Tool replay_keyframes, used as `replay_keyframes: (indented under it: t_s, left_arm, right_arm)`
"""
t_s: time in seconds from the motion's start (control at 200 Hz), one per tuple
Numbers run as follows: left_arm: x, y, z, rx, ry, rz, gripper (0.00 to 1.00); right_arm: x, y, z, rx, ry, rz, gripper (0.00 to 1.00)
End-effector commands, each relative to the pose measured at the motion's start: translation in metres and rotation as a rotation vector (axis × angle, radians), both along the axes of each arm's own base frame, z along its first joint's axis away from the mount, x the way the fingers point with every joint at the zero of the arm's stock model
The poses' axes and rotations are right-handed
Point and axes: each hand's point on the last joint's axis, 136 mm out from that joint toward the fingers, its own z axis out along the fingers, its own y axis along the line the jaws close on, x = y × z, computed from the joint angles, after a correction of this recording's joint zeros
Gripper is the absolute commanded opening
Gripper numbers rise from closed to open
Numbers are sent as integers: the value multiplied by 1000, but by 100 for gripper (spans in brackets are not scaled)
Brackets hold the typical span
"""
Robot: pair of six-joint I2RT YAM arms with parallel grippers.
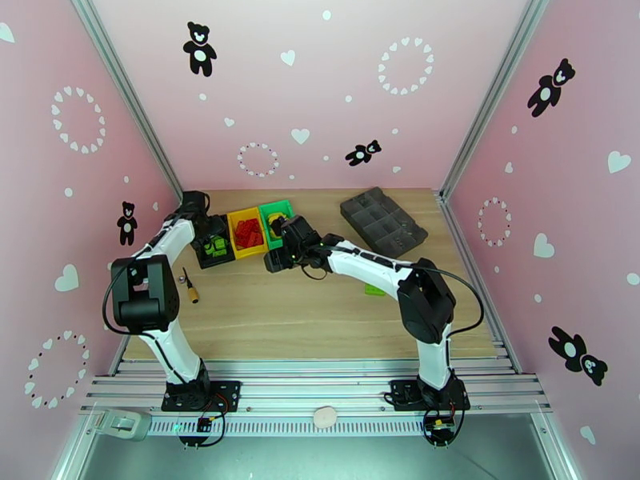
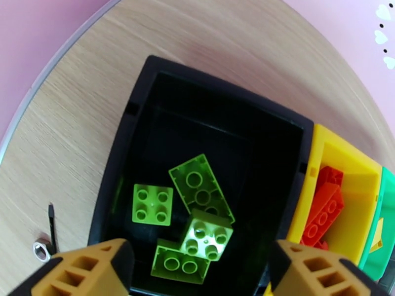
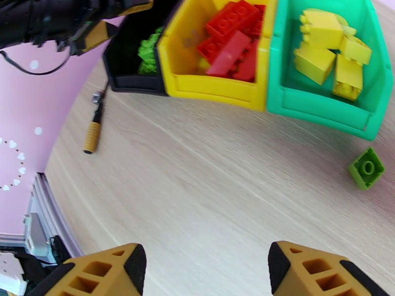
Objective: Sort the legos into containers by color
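Wooden table (image 1: 320,314), walled in by pink panels (image 1: 320,90) printed with bears and hearts. Your stock on it:

- Black bin (image 2: 222,87): left end of a touching row of three at the far left of the table. It holds four green bricks (image 2: 200,186), some overlapping.
- Yellow bin (image 3: 217,90): middle of the row. It holds a pile of red bricks (image 3: 232,30).
- Green bin (image 3: 321,112): right end of the row. It holds several yellow bricks (image 3: 331,55).
- Loose green bricks (image 3: 366,167): two, one hollow underside up, on the bare wood near the green bin's corner, not touching it, the other farther right, on the near side of the grey tray.
- Left gripper (image 2: 200,262): hangs over the near end of the black bin, fingers spread wide, nothing between them.
- Right gripper (image 3: 207,265): over bare wood on the near side of the bins, fingers wide, empty.
- Grey divided tray (image 1: 382,222): far right, well apart from the bins.
- Orange-handled tool (image 3: 92,136): lying flat near the black bin.
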Motion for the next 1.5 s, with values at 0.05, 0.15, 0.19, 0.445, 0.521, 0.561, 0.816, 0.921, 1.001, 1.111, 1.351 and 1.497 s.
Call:
replay_keyframes:
  t_s: [0.05,0.15,0.19,0.445,0.521,0.561,0.816,0.921,1.001,1.111,1.351,1.497]
  left_arm:
    - [-10,-18,27,-26,-81,-27,79]
    - [-18,-38,36,-16,-108,-66,79]
    - [-22,-47,39,-5,-113,-86,79]
    - [-41,-130,34,57,-105,-288,78]
    - [-45,-160,28,71,-98,-367,78]
    - [-46,-176,25,80,-91,-408,78]
    - [-48,-271,-7,153,-36,-642,74]
    - [-43,-296,-27,200,11,-701,72]
    - [-37,-304,-40,226,41,-716,72]
    - [-29,-306,-53,253,69,-712,72]
    - [-18,-314,-69,274,99,-739,67]
    - [-12,-327,-74,245,96,-771,59]
  right_arm:
    - [8,-36,-11,-80,-11,-60,75]
    - [14,-54,-19,-105,-11,-101,77]
    - [16,-62,-23,-114,-6,-116,77]
    - [29,-112,-43,-147,25,-213,78]
    - [29,-128,-47,-148,35,-240,78]
    - [29,-137,-49,-149,41,-257,78]
    - [24,-194,-58,-118,85,-359,74]
    - [17,-211,-57,-119,84,-380,74]
    - [11,-221,-56,-120,84,-394,74]
    - [4,-231,-54,-110,80,-407,74]
    - [-3,-236,-47,-91,71,-413,74]
    - [-3,-235,-45,-77,71,-414,73]
